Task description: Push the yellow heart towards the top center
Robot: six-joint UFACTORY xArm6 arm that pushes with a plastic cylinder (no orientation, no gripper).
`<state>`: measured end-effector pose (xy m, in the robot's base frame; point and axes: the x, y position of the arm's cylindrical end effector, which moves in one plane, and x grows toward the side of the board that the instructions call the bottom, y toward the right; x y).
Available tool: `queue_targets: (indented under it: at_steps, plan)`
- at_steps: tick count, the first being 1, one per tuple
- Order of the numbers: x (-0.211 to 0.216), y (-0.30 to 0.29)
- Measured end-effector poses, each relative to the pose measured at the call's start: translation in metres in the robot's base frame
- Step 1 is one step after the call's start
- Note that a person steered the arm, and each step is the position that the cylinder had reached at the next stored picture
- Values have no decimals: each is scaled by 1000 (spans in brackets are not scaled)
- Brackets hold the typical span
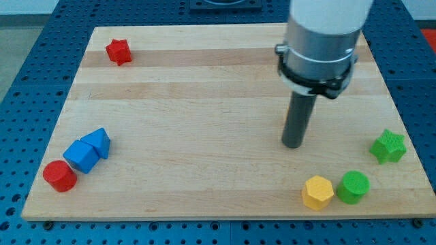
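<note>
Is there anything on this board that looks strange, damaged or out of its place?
Nothing looks damaged or spilled. One oddity: the yellow heart is mostly hidden. The only yellow block in full view is a hexagon at the view's bottom right, beside a green cylinder. A sliver of orange shows behind the rod, above my tip; its shape is hidden.
</note>
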<state>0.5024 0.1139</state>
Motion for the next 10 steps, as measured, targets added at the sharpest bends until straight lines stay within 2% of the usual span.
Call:
queue_targets:
  at_steps: [1, 2, 3, 5, 8, 9, 10]
  plan:
    - [-9, 27]
    - [-11, 27]
    - [-34, 21]
    - [-73, -12]
    - [-84, -80]
    - [-107, -81]
    - [-177, -88]
